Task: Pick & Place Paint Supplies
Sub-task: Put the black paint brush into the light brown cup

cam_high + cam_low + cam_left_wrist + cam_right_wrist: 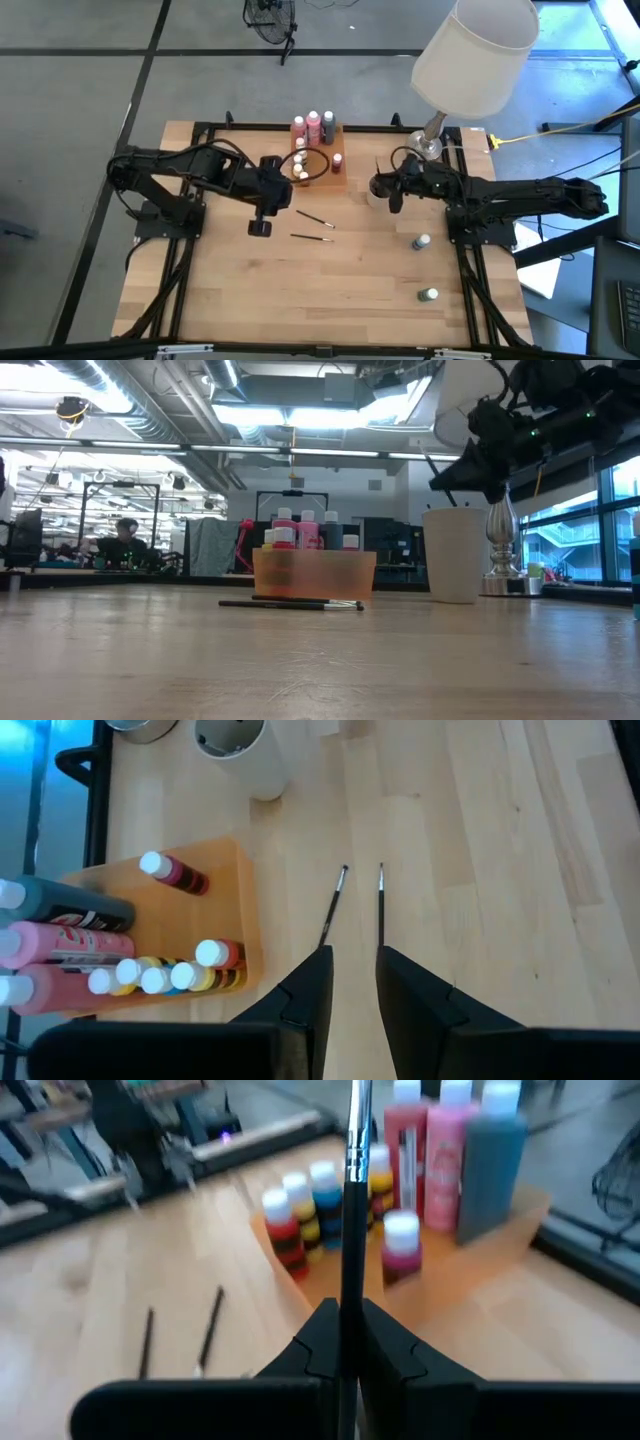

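A paintbrush (352,1200) is pinched between the right gripper's (343,1342) fingers above the cup (375,193). It could be dropped beside it if released off-centre. The left gripper (352,982), fingers slightly spread, hovers over 2 paintbrushes (356,905).

Two paintbrushes (313,228) lie in front of the orange tray (322,160).

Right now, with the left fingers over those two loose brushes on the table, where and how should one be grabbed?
Take the nearer paintbrush at mid-handle, coming straight down. It lies flat on the table, thin and apart from the second brush, so the left gripper, open, should probably straddle the handle crosswise and close across its width.
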Available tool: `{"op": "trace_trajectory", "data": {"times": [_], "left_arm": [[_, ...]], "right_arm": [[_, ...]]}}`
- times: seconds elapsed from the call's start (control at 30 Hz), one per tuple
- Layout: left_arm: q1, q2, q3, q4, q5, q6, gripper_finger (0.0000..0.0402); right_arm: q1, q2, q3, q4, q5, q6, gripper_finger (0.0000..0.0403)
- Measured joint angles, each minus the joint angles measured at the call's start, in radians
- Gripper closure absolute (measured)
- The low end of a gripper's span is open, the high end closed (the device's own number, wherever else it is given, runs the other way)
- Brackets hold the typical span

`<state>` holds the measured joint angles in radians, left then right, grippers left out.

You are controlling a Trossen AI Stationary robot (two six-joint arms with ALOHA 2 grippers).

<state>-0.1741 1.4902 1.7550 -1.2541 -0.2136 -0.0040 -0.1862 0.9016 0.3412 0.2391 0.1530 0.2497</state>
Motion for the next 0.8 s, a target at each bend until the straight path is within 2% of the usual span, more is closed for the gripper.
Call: {"op": "trace_trajectory", "data": {"times": [0.8], "left_arm": [[0.013,0.000,0.000,0.000,0.008,0.000,0.0327]], "right_arm": [[-0.009,0.000,-0.001,-0.077,-0.054,-0.013,0.0371]]}}
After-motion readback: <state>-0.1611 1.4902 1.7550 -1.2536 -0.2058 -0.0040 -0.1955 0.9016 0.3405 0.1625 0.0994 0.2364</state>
